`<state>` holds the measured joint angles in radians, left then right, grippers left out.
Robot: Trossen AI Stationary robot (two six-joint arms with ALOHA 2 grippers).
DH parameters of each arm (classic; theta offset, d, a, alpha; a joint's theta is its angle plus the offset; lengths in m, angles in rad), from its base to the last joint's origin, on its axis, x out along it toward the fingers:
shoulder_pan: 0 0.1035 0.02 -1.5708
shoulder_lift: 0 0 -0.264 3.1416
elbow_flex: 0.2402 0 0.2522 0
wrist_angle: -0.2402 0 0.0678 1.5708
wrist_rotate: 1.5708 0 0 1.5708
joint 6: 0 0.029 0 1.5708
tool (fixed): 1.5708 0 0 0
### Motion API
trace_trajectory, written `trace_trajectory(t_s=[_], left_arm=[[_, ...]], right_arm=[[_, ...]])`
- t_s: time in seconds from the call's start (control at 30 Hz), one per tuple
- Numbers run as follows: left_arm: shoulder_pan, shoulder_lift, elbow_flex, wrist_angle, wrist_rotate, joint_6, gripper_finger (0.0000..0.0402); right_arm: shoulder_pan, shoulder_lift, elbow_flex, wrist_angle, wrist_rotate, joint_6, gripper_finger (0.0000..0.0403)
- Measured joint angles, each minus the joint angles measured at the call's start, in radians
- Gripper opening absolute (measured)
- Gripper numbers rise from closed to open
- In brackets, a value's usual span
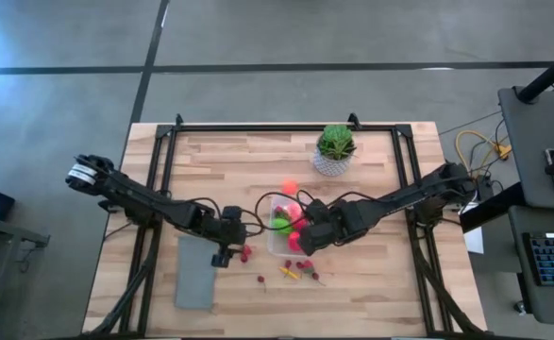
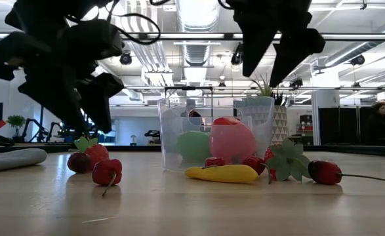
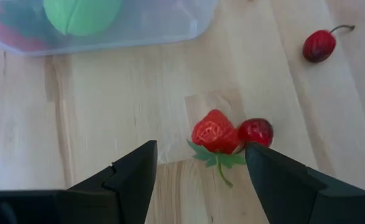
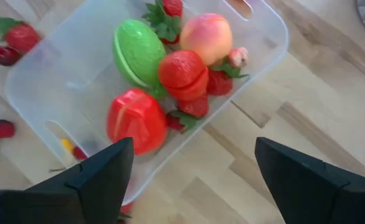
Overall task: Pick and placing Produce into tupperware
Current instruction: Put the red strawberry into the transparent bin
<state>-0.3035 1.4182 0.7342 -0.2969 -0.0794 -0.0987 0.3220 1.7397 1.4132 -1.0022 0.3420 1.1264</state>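
Tub [image 4: 257, 43] mid-table, part-filled: green piece [image 4: 137, 51], peach, red fruits inside. Left gripper [image 3: 201, 171] part open, empty, above strawberry [image 3: 214, 132] and cherry [image 3: 255, 131] beside the tub. Right gripper [image 4: 191, 168] open, empty, over tub. Several pieces remain on the table.

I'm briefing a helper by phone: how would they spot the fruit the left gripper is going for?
Find the clear tub mid-table. Left of it, under the open left gripper, lie two red fruits touching. It's the strawberry, with green leaves; the cherry beside it is smooth.
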Motion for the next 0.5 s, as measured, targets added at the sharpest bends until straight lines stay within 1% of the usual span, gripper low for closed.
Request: trace_trajectory(t_s=[0.27,0.43,0.5], left_arm=[[0.000,0.022,0.016,0.006,0.000,-0.003,0.0230],[0.000,0.022,0.013,0.006,0.000,-0.073,0.0230],[0.000,0.022,0.013,0.010,0.000,-0.079,0.0230]], right_arm=[[0.010,0.000,-0.036,0.003,0.001,0.032,0.0327],[0.015,0.000,-0.050,0.006,0.001,0.051,0.0327],[0.015,0.000,-0.056,0.007,0.001,0.056,0.0327]])
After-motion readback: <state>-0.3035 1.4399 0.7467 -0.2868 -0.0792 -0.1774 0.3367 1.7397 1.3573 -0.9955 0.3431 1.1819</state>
